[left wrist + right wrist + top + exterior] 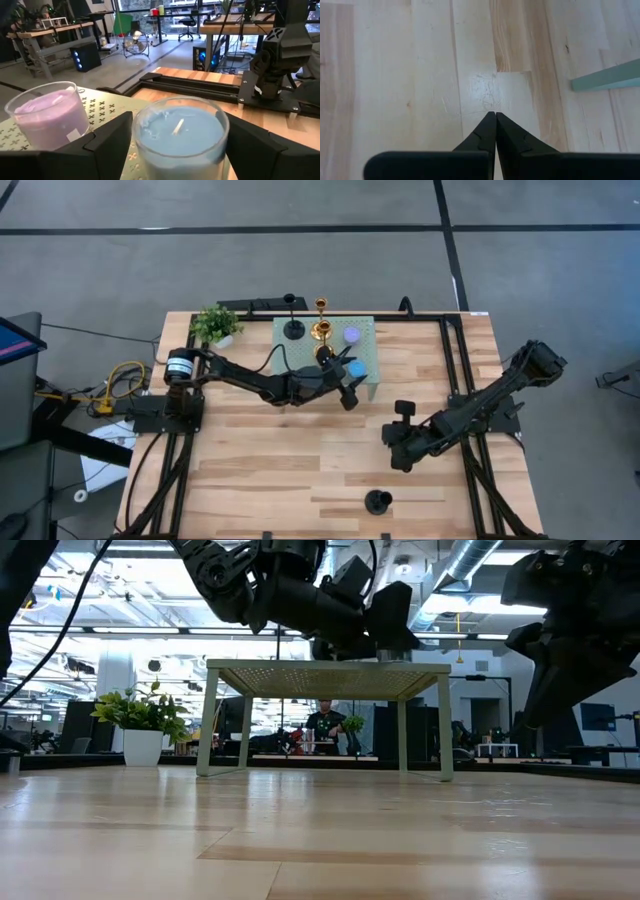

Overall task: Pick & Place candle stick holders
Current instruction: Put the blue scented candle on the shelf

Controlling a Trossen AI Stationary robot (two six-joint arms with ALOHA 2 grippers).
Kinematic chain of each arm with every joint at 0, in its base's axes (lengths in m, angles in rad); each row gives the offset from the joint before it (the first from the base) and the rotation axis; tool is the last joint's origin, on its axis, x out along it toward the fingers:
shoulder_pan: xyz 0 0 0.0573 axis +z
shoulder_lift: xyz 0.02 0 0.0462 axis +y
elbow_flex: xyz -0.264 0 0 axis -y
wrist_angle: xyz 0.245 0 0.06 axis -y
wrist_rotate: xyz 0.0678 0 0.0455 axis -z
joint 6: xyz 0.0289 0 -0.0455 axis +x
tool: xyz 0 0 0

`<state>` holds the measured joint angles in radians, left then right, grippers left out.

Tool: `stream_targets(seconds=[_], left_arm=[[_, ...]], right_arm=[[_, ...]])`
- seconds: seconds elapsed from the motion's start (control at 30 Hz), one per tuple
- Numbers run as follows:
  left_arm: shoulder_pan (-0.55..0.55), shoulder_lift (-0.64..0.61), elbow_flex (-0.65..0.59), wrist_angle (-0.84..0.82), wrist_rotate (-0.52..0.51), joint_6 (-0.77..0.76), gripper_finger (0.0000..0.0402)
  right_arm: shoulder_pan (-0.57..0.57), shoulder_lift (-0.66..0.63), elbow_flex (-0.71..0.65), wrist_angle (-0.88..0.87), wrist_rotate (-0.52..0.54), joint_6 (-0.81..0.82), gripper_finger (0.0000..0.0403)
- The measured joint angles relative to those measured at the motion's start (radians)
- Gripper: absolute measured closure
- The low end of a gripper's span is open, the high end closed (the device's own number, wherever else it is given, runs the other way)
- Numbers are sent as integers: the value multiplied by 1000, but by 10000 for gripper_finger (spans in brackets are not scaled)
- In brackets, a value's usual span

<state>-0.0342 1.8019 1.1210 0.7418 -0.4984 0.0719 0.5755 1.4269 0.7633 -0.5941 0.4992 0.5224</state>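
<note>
A blue holder (356, 369) (180, 135), a stubby glass, stands on its base near the right end of the mint-green stand (300, 355) (107, 107). My left gripper (352, 382) (180, 125) is open, one finger close on each side of the glass. A lilac holder (352, 336) (50, 115), two gold holders (321, 330) and a black holder (293, 328) also stand on the stand's top. Another black holder (377, 501) stands on the table near its front edge. My right gripper (397, 455) (495, 115) is shut above bare wood, right of centre. My left gripper has a finger (112, 142) at each side of the blue holder's glass wall (142, 145). Whether they touch it, I cannot tell. The fingers come in level from the table's left. The holder stands upright on the stand's top.
A small potted plant (215, 325) (143, 730) stands left of the stand at the table's far edge. The stand's legs (210, 720) lift its top well above the wood. One edge of the stand (607, 79) shows in the right wrist view. Bare wood lies across the middle and near left.
</note>
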Motion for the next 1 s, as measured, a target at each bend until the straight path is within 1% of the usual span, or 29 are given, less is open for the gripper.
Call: stream_targets(seconds=[0.3, 0.47, 0.6, 0.77, 0.87, 0.93, 1.0], left_arm=[[-13, -71, 0, -13, -3, 7, 112], [-67, -120, 0, -57, -2, 6, 112], [-125, -133, 0, -78, -2, 8, 112], [-193, -134, 0, -82, -6, 127, 112], [-233, -140, 0, -113, -39, 186, 112], [-258, -162, -3, -173, -80, 215, 112], [-284, -196, -4, -252, -125, 209, 112]], right_arm=[[0, 0, 0, 4, 0, 2, 402], [0, 0, 0, 4, 0, 2, 402], [0, 0, 0, 4, 0, 1, 402], [0, 0, 0, 4, 0, -5, 402], [0, 0, 0, 4, 0, -5, 402], [0, 0, 0, 4, 0, -5, 402], [0, 0, 0, 4, 0, -5, 402]])
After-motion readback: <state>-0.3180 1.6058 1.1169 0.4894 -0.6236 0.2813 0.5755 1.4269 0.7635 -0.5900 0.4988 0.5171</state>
